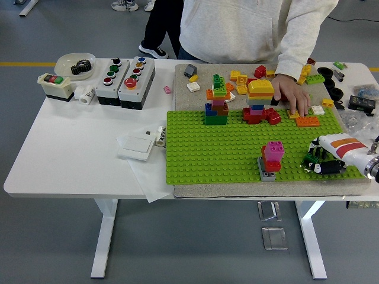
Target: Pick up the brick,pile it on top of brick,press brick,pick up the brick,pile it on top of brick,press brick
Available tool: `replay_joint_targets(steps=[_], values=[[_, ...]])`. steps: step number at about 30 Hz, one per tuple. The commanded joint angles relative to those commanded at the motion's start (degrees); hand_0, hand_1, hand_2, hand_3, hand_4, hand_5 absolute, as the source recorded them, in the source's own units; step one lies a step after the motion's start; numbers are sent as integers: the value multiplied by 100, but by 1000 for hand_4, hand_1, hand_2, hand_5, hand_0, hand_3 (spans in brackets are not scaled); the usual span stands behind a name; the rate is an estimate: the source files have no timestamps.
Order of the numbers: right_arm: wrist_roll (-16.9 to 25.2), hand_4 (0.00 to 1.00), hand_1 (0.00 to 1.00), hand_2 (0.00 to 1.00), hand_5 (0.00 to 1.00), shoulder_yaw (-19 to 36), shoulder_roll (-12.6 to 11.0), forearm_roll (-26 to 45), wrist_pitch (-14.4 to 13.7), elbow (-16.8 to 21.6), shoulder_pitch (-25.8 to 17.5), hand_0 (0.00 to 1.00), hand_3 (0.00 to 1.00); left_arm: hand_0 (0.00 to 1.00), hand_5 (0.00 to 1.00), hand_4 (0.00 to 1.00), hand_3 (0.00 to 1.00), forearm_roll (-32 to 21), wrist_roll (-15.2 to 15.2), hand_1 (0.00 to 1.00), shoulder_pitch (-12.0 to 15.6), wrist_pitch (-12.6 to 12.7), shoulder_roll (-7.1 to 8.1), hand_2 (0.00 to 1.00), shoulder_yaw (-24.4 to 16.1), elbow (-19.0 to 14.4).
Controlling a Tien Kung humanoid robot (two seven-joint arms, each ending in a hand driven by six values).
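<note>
A green baseplate (pixel 207 148) lies on a grey mat on the table's right half. Near its front stands a small stack (pixel 273 155): a pink brick on a red one on a grey base. My right hand (pixel 320 163) rests on the plate's front right corner with its fingers curled around a green brick (pixel 311 158). At the plate's far edge stand a many-coloured tower (pixel 217 106), low red bricks (pixel 251 115) and an orange brick (pixel 299 121). A person's hand (pixel 291 94) rests beside a yellow-topped stack (pixel 259 92). My left hand is out of view.
Loose bricks (pixel 237 77) lie on the mat behind the plate. Two button boxes (pixel 127 80), a switch box (pixel 54 86) and a bowl (pixel 74 64) stand at the far left. A white wall switch (pixel 137 144) lies left of the plate. Black parts (pixel 328 80) sit far right.
</note>
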Motion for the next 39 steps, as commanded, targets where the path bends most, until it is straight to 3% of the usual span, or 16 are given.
replay_joint_targets(steps=[22, 33, 39], values=[[35, 625, 320, 398, 197, 465, -263, -208, -74, 373, -115, 260, 441, 788, 508, 524, 533, 153, 26, 716, 21, -10, -3, 604, -143, 0], [-16, 634, 319, 398, 170, 953, -553, -384, -97, 998, -273, 264, 442, 788, 510, 525, 533, 249, 31, 717, 60, -23, -3, 604, -189, 0], [-66, 634, 320, 398, 170, 1142, -715, -364, -79, 1650, -338, 262, 442, 787, 508, 524, 533, 293, 37, 716, 71, -28, 2, 604, -222, 0]])
